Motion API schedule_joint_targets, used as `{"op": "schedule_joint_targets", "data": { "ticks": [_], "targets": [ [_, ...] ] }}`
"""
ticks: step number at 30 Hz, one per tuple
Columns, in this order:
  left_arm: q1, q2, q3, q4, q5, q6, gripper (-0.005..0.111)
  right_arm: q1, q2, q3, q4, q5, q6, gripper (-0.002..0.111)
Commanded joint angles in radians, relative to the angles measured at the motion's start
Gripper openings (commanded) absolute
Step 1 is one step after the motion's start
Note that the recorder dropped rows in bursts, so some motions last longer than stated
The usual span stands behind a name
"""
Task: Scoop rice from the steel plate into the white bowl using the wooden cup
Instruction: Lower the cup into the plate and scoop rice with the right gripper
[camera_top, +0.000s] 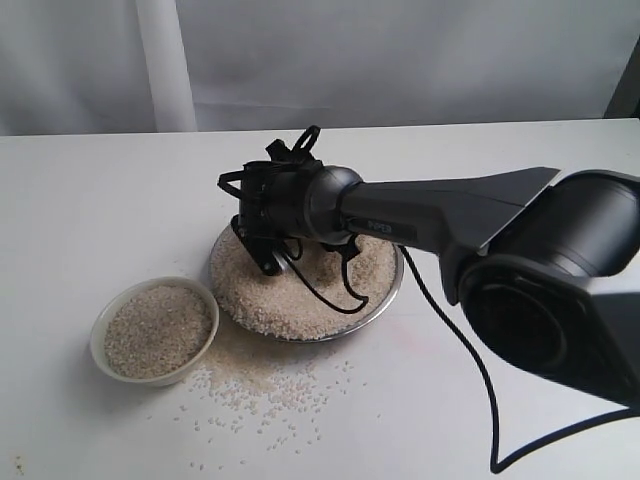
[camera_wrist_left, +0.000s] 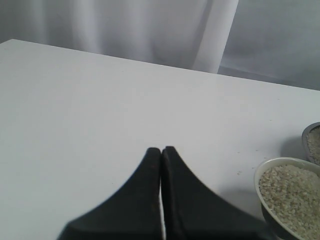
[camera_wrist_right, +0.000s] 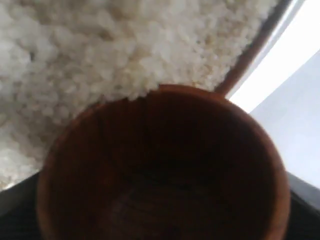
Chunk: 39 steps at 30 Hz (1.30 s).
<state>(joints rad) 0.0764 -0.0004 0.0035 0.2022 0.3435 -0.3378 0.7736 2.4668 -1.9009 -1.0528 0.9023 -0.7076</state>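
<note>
Gripping a reddish-brown wooden cup (camera_wrist_right: 165, 170), wide-spread right gripper (camera_top: 268, 255) sets it against pale rice (camera_wrist_right: 100, 50) in the shiny steel plate (camera_top: 397, 282). Off-white bowl (camera_top: 96, 340) at eight o'clock.

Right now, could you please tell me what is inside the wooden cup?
The wooden cup shows only bare dark wood inside, with no grains; its rim sits against the rice on the steel plate. Its lowest inner part falls outside the right wrist view.

Your right arm (camera_top: 440, 215) is matte black throughout, with a rounded wrist housing (camera_top: 310, 200), a wedge-shaped fairing (camera_top: 500, 195), a bulky round joint (camera_top: 545, 300) and a thin black cable (camera_top: 478, 375), while your left gripper (camera_wrist_left: 161, 149) has black, curved, tapering fingers (camera_wrist_left: 142, 200) with finely ribbed inner edges.
</note>
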Motion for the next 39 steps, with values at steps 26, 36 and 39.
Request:
{"op": "schedule_joint_targets", "data": {
  "ticks": [26,36,39],
  "targets": [
    [-0.006,0.0,-0.004,-0.006,-0.006,-0.002,0.0,0.063,-0.028,-0.003,0.234,-0.001,-0.104,0.0],
    [-0.006,0.0,-0.004,-0.006,-0.006,-0.002,0.0,0.067,-0.045,-0.003,0.349,0.005,-0.104,0.0],
    [-0.006,0.0,-0.004,-0.006,-0.006,-0.002,0.0,0.067,-0.054,-0.003,0.368,0.005,-0.104,0.0]
  ]
}}
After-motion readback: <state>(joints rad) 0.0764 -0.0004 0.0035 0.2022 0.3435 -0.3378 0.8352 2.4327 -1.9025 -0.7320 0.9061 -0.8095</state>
